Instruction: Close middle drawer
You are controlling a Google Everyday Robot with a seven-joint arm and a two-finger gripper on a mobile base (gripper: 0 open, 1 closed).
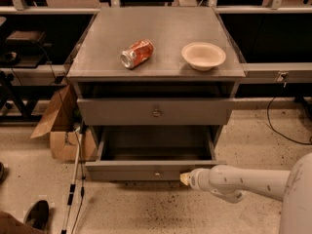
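You are looking at the middle drawer (pixel 156 171), which is standing pulled well out toward the near side, below the upper drawer front (pixel 156 112). Your gripper (pixel 185 178) is sitting at the drawer's front face, just right of the small knob (pixel 157 172). Whether it is apart or together cannot be told from here. The drawer is looking rigid and fairly light, probably running on slides, so you are not needing a grasp. A flat push on the front, close to the centre, should be keeping it from skewing. The visible part of its tray is showing nothing inside. On the cabinet top (pixel 97 67) a bowl (pixel 204 55) is sitting, seemingly empty, with a can (pixel 137 53) lying left of it.
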